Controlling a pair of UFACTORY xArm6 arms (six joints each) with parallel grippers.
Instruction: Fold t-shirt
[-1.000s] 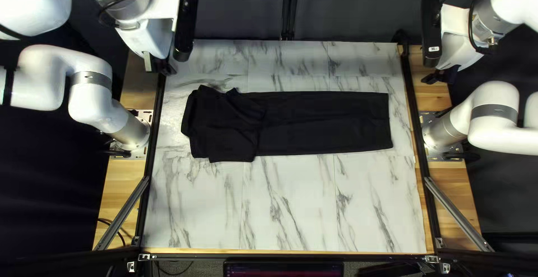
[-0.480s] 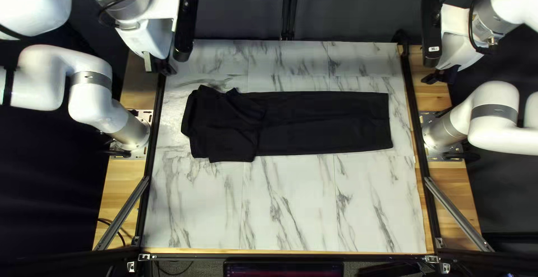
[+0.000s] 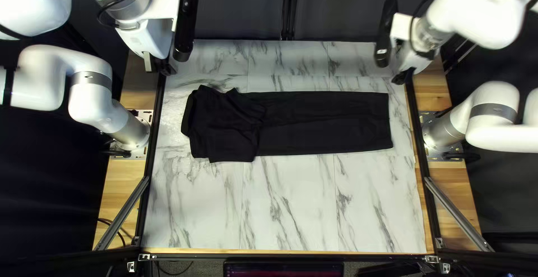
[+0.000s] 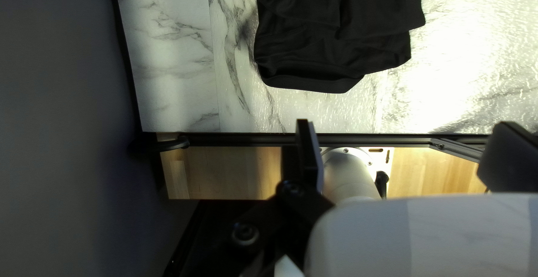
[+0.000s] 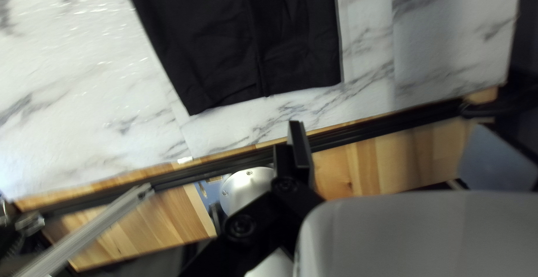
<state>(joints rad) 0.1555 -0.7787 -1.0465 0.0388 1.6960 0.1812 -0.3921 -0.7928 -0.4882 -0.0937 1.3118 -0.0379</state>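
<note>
While the right gripper (image 3: 404, 76) hung near the far right corner, black fingers spread wide, the left gripper (image 3: 158, 66) matched it, wide as well, by the far left corner. Between their sides, and nearer us, lay the black T-shirt (image 3: 325, 123), flat on the marble-patterned tabletop (image 3: 291, 210), rumpled layers toward the left arm, smoother strip toward the right!

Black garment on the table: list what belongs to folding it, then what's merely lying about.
For the job:
- black garment
- marble-patterned tabletop under it
- left gripper
- right gripper

Just there:
- screen beyond the near edge
- thin cable at the table's left
- metal brace beside that cable
</note>
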